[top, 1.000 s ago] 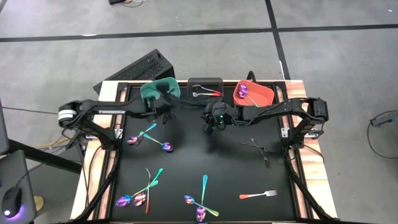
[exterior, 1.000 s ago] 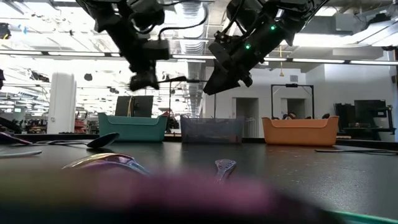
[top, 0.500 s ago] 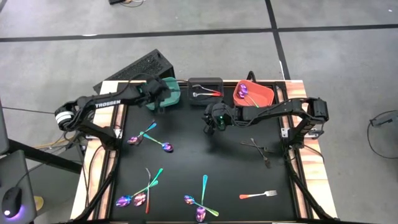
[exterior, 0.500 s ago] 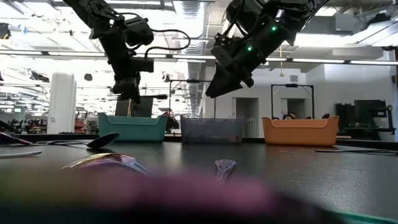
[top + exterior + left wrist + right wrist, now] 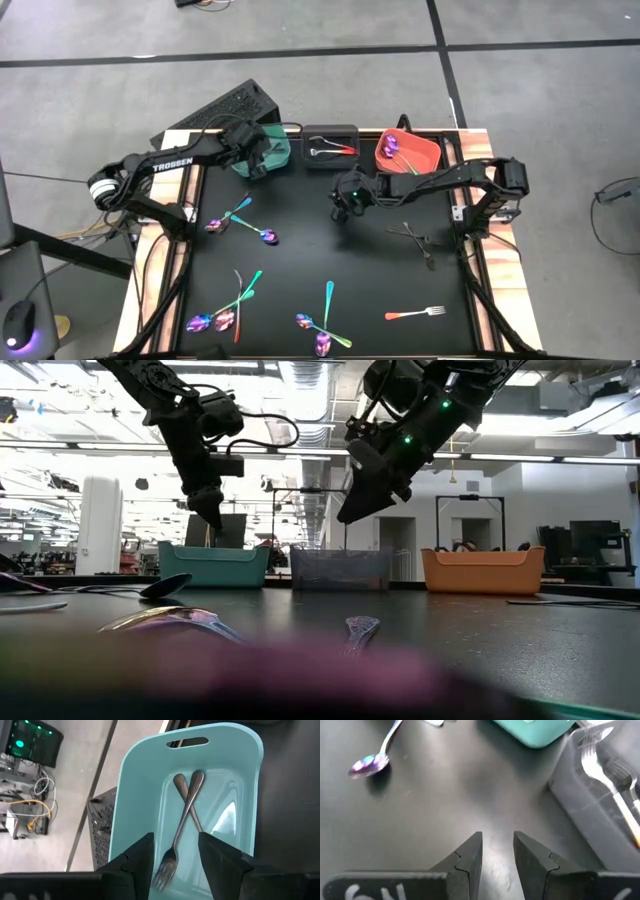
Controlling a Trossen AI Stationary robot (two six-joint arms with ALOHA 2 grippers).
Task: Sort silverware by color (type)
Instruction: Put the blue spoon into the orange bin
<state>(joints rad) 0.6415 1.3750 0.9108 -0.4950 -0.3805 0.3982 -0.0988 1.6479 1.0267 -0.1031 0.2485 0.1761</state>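
Shifted over the teal bin (image 5: 150,785), left tool (image 5: 175,851) gapes empty above two crossed silver silverware (image 5: 186,815); arm reads "TROSSEN".

Left arm: reaches from the table's left edge toward the far side, forearm stretched to the right. Left gripper (image 5: 257,160) hangs high at the far left of the table, pointing down; its two fingers (image 5: 137,857) stand parted with a gap between them, holding nothing.

Right arm: extends from the right edge leftward across the far half of the table, elbow at the right. Right gripper (image 5: 345,203) hovers near the table's middle, raised and tilted downward; fingers (image 5: 467,855) slightly apart, empty.
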